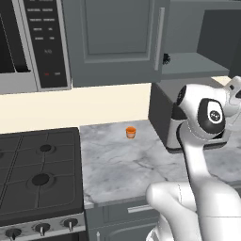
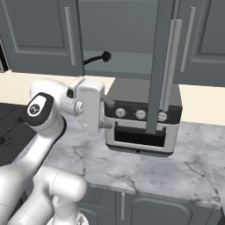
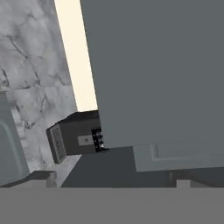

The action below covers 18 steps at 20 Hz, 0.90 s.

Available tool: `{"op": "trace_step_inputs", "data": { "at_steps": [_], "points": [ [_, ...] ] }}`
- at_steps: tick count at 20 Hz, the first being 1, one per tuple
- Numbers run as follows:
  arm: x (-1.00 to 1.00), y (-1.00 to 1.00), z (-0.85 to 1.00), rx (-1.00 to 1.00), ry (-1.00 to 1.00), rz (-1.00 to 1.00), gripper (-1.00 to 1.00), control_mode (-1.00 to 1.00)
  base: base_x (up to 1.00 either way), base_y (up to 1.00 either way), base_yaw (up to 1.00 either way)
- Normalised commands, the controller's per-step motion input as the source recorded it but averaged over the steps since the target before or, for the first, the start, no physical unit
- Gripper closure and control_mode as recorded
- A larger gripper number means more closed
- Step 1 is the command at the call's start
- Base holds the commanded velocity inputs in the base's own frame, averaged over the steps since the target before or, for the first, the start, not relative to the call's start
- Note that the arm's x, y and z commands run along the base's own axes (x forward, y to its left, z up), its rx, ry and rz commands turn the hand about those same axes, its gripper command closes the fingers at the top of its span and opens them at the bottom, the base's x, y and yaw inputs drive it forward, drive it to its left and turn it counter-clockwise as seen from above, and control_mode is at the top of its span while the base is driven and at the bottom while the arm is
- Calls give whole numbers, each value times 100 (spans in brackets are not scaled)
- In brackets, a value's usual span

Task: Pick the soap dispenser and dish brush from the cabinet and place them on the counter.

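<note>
Your jaws stand spread wide, gripping nothing, in front of the toaster oven (image 2: 143,127) on the desk (image 2: 145,169). The dish brush (image 2: 97,58) lies on the open cabinet's shelf (image 2: 127,61) above. 1 orange cup (image 1: 131,132) sits on the desk.

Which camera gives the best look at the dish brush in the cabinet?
The right base view: the dish brush lies on the open cabinet shelf, handle and head visible. The left base view catches just its dark head past the door edge.

Cabinet (image 2: 123,39) open; door edge (image 2: 165,66) blocks toaster oven (image 2: 143,116) front.
</note>
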Motion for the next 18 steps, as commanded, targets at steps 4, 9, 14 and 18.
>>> {"op": "trace_step_inputs", "data": {
  "at_steps": [4,9,14,18],
  "points": [
    [0,24,-6,22,-6,-1,-100,-100,0,0,0],
    [-1,18,-3,24,-10,-3,-100,-100,0,0,0],
    [0,22,-6,17,-13,-2,-100,-100,0,0,0],
    [-2,19,-8,13,-20,-2,-100,-100,0,0,0]
  ]
}}
